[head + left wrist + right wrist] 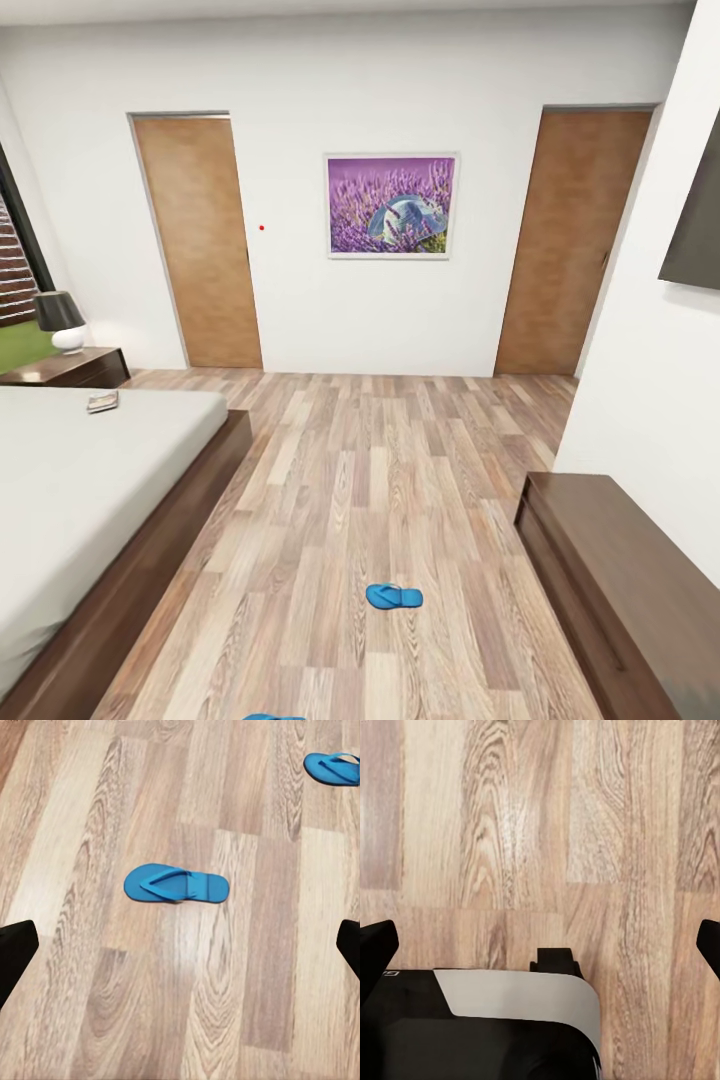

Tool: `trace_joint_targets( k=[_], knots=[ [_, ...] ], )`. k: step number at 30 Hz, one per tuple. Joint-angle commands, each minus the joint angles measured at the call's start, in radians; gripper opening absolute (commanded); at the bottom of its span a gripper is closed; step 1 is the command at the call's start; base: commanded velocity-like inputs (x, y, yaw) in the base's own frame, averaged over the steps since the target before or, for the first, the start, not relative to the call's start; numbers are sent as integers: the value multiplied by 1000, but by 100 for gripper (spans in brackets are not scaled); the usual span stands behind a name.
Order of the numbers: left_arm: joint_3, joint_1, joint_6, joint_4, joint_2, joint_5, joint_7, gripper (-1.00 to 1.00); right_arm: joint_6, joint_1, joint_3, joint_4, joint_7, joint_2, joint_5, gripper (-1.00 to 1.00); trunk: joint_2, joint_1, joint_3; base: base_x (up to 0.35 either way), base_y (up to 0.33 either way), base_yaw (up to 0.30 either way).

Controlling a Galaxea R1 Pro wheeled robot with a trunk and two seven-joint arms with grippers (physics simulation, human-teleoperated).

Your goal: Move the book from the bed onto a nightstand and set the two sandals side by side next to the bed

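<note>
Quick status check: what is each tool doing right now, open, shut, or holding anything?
Left tool: open, holding nothing, above the floor near a blue sandal.
Right tool: open, holding nothing, over bare floor.

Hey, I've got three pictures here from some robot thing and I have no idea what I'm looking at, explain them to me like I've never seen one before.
These are computer-rendered views from a wheeled robot with two arms.

The large picture is taken from its head, looking across a bedroom: a bed at the left with a small book on it, a nightstand beyond, and a blue sandal on the wood floor.

The other two come from cameras near each claw, looking down at the floor. The left claw is open above one sandal, with a second sandal farther off. The right claw is open over bare planks and part of the robot's own body.

Nothing is held.
</note>
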Motion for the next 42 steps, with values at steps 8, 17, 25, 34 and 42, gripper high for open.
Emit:
trace_joint_targets(
  k=[8,17,25,34,42],
  knots=[
    [-2,0,-2,0,0,10,0,100,-2,0,-1,0,-1,0,0,100,0,0,-1,92,0,0],
    [-2,0,-1,0,0,10,0,100,-2,0,-1,0,-1,0,0,100,0,0,-1,302,0,0],
    [-2,0,-2,0,0,10,0,100,-2,0,-1,0,-1,0,0,100,0,0,-1,215,0,0],
    [-2,0,-1,0,0,10,0,100,-2,0,-2,0,-1,-1,0,100,0,0,-1,134,0,0],
    [-2,0,-1,0,0,10,0,100,-2,0,-2,0,-1,0,0,100,0,0,-1,21,0,0]
  ],
)
